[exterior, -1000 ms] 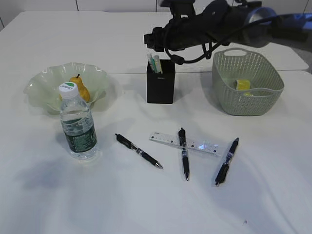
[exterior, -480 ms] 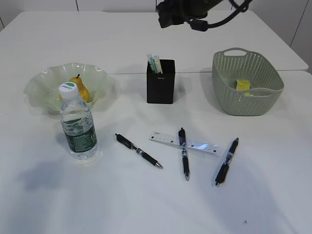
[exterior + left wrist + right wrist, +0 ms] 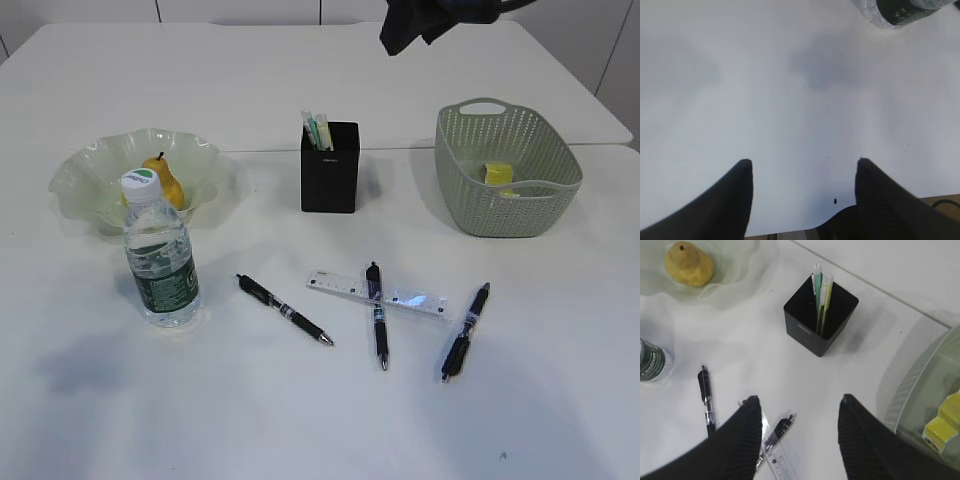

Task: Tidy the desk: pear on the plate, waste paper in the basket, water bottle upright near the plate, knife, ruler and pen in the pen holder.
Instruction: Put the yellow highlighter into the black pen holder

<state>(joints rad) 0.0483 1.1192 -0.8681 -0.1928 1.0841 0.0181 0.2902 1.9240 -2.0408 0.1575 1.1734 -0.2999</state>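
STEP: pens and ruler into pen holder; rest of desk looks sorted.
- R gripper (image 3: 797, 437): jaws apart, empty, high over desk. Pen holder (image 3: 821, 321) ahead of it and below; ruler (image 3: 772, 452) almost straight under, just L of fingertips; basket (image 3: 920, 400) off to its R.
- L gripper (image 3: 800, 175): jaws apart, empty, over bare tabletop; bottle (image 3: 900, 7) far ahead, to its R.
- Advice: middle pen lies across ruler, so lift that pen first, else ruler drags. Grip each pen mid-barrel, tip it upright, drop in clear of items already in holder. Ruler is flat and clear, prob. hard to pinch; nip it at an edge.

COUNT
- Pens loose on desk: 3, namely L pen (image 3: 284, 310), middle pen (image 3: 377, 314), R pen (image 3: 465, 331).
- Ruler: 1 (image 3: 380, 293).
- Pen holder: 1 (image 3: 330, 167), 2–3 pale sticks inside; knife cannot be told apart.
- Pear: 1 (image 3: 165, 180), on plate (image 3: 80, 180).
- Bottle: 1 (image 3: 160, 255), upright, just beside plate.
- Basket: 1 (image 3: 505, 205), yellow paper (image 3: 498, 174) inside: 1.
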